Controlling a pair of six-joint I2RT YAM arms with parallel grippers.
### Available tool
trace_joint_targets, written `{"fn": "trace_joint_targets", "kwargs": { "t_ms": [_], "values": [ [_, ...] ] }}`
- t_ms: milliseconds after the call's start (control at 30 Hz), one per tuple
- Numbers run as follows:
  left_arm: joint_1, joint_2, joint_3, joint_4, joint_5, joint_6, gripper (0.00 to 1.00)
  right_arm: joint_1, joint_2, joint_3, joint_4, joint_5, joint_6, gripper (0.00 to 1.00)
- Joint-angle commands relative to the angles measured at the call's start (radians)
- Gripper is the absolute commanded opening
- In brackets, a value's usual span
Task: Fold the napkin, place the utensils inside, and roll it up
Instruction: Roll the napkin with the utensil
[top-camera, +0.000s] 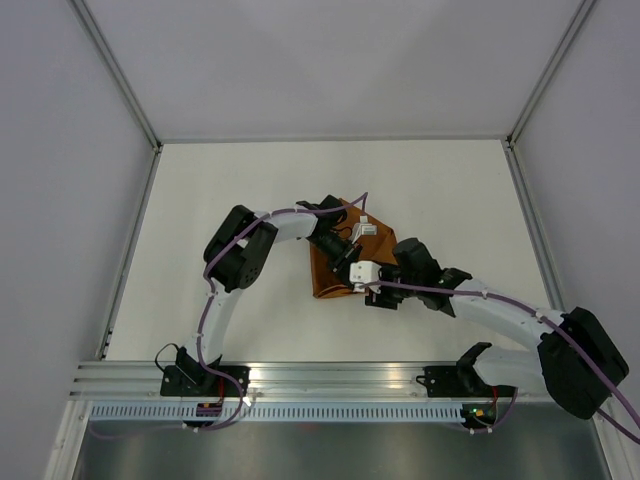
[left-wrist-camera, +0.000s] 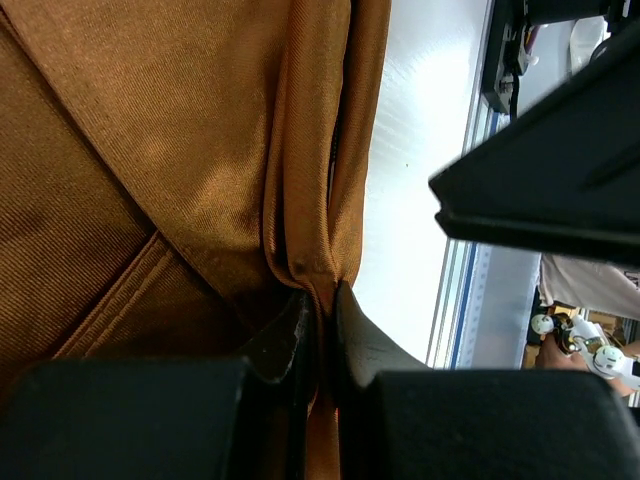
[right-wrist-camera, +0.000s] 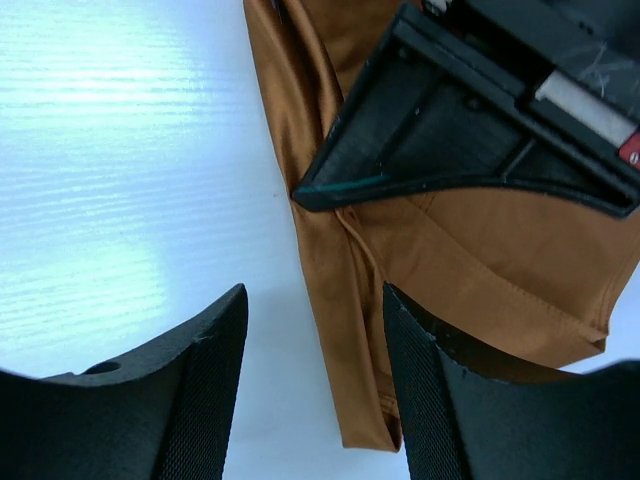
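On table (top-camera: 220, 180), left pincer (left-wrist-camera: 322, 300) pinching napkin (left-wrist-camera: 180, 150)

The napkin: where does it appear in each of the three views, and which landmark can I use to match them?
Top external: the napkin lies near the centre of the picture, partly covered.
Left wrist: it fills the left and centre.
Right wrist: it runs from the top centre to the lower right.
Shared landmark: the left gripper, shut on a fold of the napkin.
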Motion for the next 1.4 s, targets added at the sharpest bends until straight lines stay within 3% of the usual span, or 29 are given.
{"fn": "trace_joint_targets", "kwargs": {
  "t_ms": [0, 200, 500, 733, 967, 1100, 1133, 1367],
  "values": [
    [0.002, 0.034, 0.020, -0.019, -0.034, -0.002, 0.02, 0.063, 0.021, -0.016, 0.121, 0.082, -0.032, 0.62],
    [0.002, 0.043, 0.029, -0.018, -0.037, -0.006, 0.02, 0.148, 0.115, -0.030, 0.185, 0.160, -0.043, 0.61],
    [0.002, 0.045, 0.034, -0.024, -0.041, -0.008, 0.02, 0.162, 0.195, -0.021, 0.308, 0.243, -0.052, 0.57],
    [0.002, 0.046, 0.039, -0.033, -0.038, -0.002, 0.02, 0.160, 0.218, -0.007, 0.283, 0.228, -0.060, 0.57],
    [0.002, 0.036, 0.036, -0.039, -0.048, 0.006, 0.02, 0.162, 0.285, 0.031, 0.207, 0.206, -0.064, 0.38],
    [0.003, 0.017, 0.046, -0.036, -0.043, -0.006, 0.21, 0.162, 0.291, 0.045, 0.145, 0.195, -0.056, 0.25],
    [0.003, 0.013, 0.051, -0.036, -0.037, -0.008, 0.21, 0.162, 0.296, 0.050, 0.135, 0.188, -0.050, 0.23],
    [0.015, -0.039, 0.069, -0.003, -0.014, -0.065, 0.26, 0.137, 0.307, 0.087, 0.030, 0.110, -0.037, 0.18]
  ]
}}
